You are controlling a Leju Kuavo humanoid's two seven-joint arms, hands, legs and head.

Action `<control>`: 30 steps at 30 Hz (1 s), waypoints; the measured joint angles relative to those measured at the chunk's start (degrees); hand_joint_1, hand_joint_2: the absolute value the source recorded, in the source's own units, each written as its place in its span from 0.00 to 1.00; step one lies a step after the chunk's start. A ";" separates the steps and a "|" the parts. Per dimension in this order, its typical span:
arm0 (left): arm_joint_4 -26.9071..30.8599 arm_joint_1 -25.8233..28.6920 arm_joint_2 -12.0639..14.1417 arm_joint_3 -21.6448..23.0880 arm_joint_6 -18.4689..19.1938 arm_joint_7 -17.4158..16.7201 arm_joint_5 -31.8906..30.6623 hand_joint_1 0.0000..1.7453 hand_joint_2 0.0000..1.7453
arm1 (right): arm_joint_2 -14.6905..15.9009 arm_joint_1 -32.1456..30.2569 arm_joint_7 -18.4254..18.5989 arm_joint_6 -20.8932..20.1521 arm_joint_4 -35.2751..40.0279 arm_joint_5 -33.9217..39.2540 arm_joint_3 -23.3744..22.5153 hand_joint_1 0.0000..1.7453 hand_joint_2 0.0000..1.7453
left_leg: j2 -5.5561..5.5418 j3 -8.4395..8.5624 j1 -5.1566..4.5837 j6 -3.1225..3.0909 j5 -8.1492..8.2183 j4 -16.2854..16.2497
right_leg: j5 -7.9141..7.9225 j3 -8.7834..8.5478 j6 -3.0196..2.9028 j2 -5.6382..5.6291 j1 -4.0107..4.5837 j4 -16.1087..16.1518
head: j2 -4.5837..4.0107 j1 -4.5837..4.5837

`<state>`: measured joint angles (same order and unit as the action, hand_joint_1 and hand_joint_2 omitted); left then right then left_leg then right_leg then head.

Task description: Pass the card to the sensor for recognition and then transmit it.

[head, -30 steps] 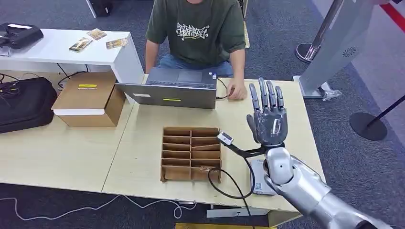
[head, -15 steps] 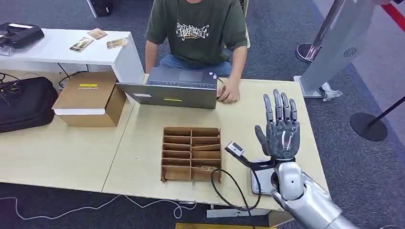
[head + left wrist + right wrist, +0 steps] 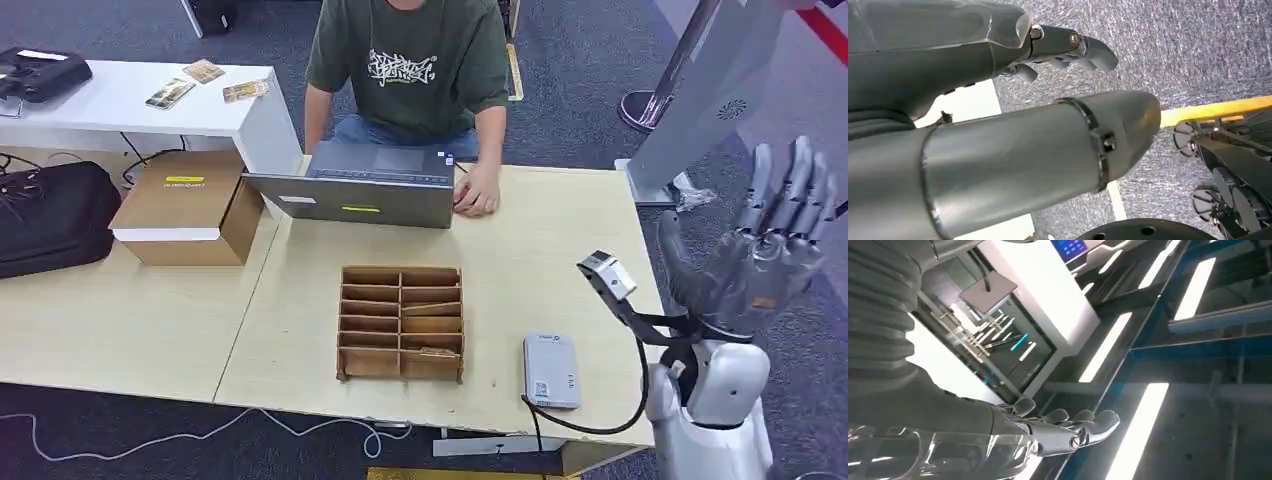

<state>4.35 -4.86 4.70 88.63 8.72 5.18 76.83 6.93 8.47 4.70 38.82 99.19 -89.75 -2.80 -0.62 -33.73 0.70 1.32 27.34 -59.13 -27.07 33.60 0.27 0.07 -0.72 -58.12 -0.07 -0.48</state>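
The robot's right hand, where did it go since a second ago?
The right hand swung from above the table out past its right edge and higher, fingers spread, holding nothing. That uncovered the grey card sensor. The cardboard organizer, laptop and person stayed put.

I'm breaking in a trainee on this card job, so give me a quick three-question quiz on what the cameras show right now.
1. True or false: the right hand is raised with its fingers spread and holds nothing.
2. Which lies nearest the table's front edge? A) the laptop B) the white card reader C) the person's hand
3. Fill in: the divided cardboard tray sits between the laptop and the table's ____ edge.

Key: 1 true. 2 B. 3 front.
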 joint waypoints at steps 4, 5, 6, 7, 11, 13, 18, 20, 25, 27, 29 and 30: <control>0.00 0.01 -0.18 0.00 0.00 0.00 0.59 0.00 0.00 | -1.99 -2.43 -2.01 -0.02 0.70 -0.37 -2.14 0.00 1.00 | -0.02 0.00 0.00 0.00 0.00 0.00 | 0.00 -0.01 0.00 0.01 0.00 0.00 | 0.00 0.00; 0.00 0.00 -0.22 0.00 0.00 0.00 0.83 0.00 0.00 | -2.45 -3.21 -2.82 -0.04 0.85 -0.35 -2.42 0.00 1.00 | -0.01 0.01 0.01 0.00 0.00 0.00 | 0.00 0.00 0.00 0.01 0.00 0.00 | 0.00 0.00; 0.00 -0.01 -0.26 0.00 0.02 0.00 1.03 0.00 0.00 | -3.06 -3.92 -3.81 -0.09 0.94 -0.37 -2.77 0.00 1.00 | 0.01 0.02 0.01 0.01 0.01 0.00 | 0.00 0.00 0.00 -0.01 0.00 0.00 | 0.00 0.00; 0.00 -0.05 -0.33 0.00 0.04 0.00 1.25 0.00 0.00 | -3.58 -4.75 -4.71 -0.09 0.94 -0.35 -3.15 0.00 1.00 | 0.00 0.02 0.01 0.00 0.01 0.00 | -0.01 0.00 -0.01 0.00 0.00 0.00 | 0.00 0.00; 0.00 0.06 -0.50 0.00 0.11 0.09 2.56 0.00 0.00 | -5.46 -8.87 -6.03 -0.61 0.94 -0.37 -3.89 0.00 1.00 | -0.02 -0.01 0.01 0.00 0.02 0.02 | -0.05 0.01 -0.06 0.02 0.01 0.00 | 0.00 0.00; -0.02 0.05 -0.61 0.00 0.15 0.28 3.19 0.00 0.00 | -5.57 -10.72 -3.57 -3.16 1.09 -0.37 -3.84 0.00 1.00 | -0.02 -0.01 0.02 -0.01 0.03 0.02 | -0.07 -0.01 -0.05 0.02 0.01 0.00 | -0.02 0.00; -0.09 0.44 -0.92 -0.02 0.55 1.01 5.07 0.00 0.00 | 0.27 -13.87 18.75 -16.80 3.13 -0.37 3.71 0.00 1.00 | 0.09 -0.07 -0.04 -0.08 0.07 0.03 | -0.06 -0.01 -0.04 -0.03 -0.01 0.00 | 0.00 0.02; -0.24 0.43 -1.14 -0.02 0.90 1.05 5.99 0.00 0.00 | 3.46 -14.08 25.15 -20.68 3.87 -0.44 10.29 0.00 1.00 | 0.12 0.00 -0.04 -0.10 0.09 0.03 | -0.06 -0.01 -0.04 -0.05 -0.02 0.01 | 0.00 0.02; -0.61 0.79 -1.62 -0.07 1.11 1.22 7.65 0.00 0.00 | 7.35 -15.33 30.60 -25.56 5.68 -0.44 23.86 0.00 1.00 | 0.07 0.01 0.00 -0.09 0.08 0.03 | -0.07 0.00 -0.06 -0.01 -0.01 0.00 | 0.00 -0.02; -0.72 0.81 -1.79 -0.07 1.20 1.36 8.09 0.00 0.00 | 7.41 -16.31 29.90 -27.10 6.80 -0.44 26.54 0.00 1.00 | 0.04 0.00 0.03 -0.09 0.08 0.03 | -0.11 0.00 -0.10 0.01 0.01 0.00 | 0.00 0.00; -0.81 0.84 -1.99 -0.09 1.20 1.38 8.28 0.00 0.00 | 7.41 -17.14 29.86 -28.15 7.78 -0.44 28.20 0.00 1.00 | 0.04 0.00 0.03 -0.03 0.12 0.04 | -0.12 0.00 -0.10 -0.01 0.01 -0.01 | 0.00 -0.02; -0.98 0.84 -2.12 -0.13 1.20 1.38 8.39 0.00 0.00 | 7.41 -17.49 29.88 -28.54 8.34 -0.44 28.92 0.00 1.00 | 0.05 0.00 0.03 -0.03 0.12 0.04 | -0.14 0.00 -0.09 -0.01 0.01 -0.01 | 0.00 0.00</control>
<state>3.37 -4.02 2.58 88.50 9.92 6.56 85.22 14.34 -9.02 34.58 10.28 107.53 -90.18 26.12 -0.57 -33.73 0.73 1.29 27.47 -59.09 -27.22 33.61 0.19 0.06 -0.71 -58.13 -0.07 -0.48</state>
